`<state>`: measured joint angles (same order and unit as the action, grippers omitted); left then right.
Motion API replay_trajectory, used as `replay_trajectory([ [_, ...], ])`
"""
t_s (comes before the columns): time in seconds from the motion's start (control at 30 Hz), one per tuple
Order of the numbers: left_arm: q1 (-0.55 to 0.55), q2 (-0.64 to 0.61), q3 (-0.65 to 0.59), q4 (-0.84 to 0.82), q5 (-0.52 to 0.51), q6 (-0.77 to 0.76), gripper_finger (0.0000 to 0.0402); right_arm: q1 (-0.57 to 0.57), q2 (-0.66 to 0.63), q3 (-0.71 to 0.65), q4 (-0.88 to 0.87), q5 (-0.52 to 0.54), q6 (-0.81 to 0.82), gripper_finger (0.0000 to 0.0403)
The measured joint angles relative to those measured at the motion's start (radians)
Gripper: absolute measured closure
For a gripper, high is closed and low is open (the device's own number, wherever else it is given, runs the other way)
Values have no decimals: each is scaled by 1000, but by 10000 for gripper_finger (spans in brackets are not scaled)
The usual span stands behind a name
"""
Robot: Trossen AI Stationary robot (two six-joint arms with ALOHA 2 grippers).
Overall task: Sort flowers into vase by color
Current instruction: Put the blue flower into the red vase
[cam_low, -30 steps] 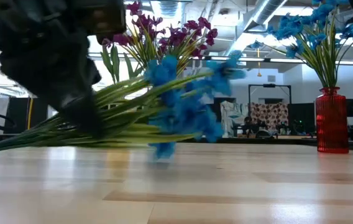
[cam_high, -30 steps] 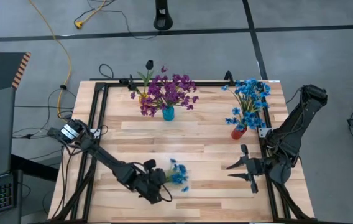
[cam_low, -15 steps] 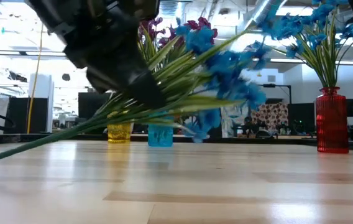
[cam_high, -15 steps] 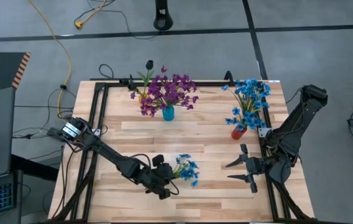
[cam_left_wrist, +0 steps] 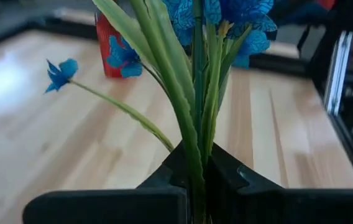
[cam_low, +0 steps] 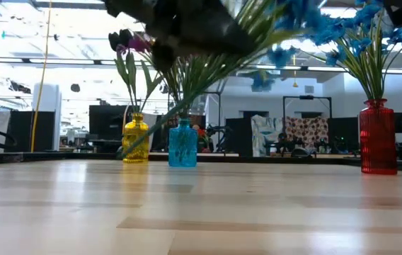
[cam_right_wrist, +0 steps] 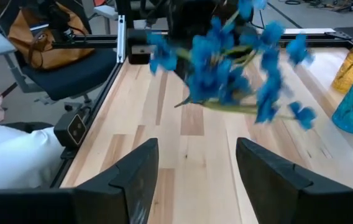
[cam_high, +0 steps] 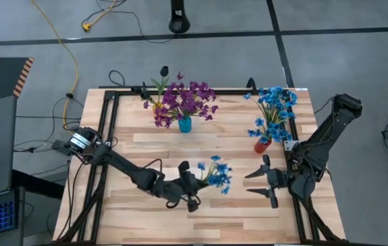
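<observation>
Left gripper (cam_high: pixel 195 188) is clamped tight on the blue sprig's (cam_high: pixel 216 175) stems, carrying it off the table, probably for a handoff; right gripper (cam_high: pixel 259 182) waits with jaws spread, holding nothing.

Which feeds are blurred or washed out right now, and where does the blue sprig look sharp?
Right wrist view: the blue-blossomed sprig is smeared by motion blur. Low view: the left gripper and its stems are a dark blur up close, against bright backlight. Left wrist view: the green stems are sharp, the red vase soft. High view: evenly lit.
</observation>
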<state>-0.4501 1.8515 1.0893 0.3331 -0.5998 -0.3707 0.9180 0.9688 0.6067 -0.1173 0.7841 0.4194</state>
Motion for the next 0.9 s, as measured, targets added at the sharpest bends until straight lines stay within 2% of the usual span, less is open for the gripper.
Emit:
replay_trajectory([
  [0.37, 44, 0, 0, 373, -11, 290, 391, -21, 0, 0, 0, 0, 0, 159],
  [0.47, 55, 0, 0, 451, 17, 342, 391, -39, 0, 0, 0, 0, 0, 159],
  [0.67, 89, -1, 0, 522, 107, 377, 391, -84, 14, 0, 51, 2, 0, 159],
  [0.9, 118, -1, 0, 539, 205, 364, 391, -140, 94, 0, 168, 3, -10, 159],
])
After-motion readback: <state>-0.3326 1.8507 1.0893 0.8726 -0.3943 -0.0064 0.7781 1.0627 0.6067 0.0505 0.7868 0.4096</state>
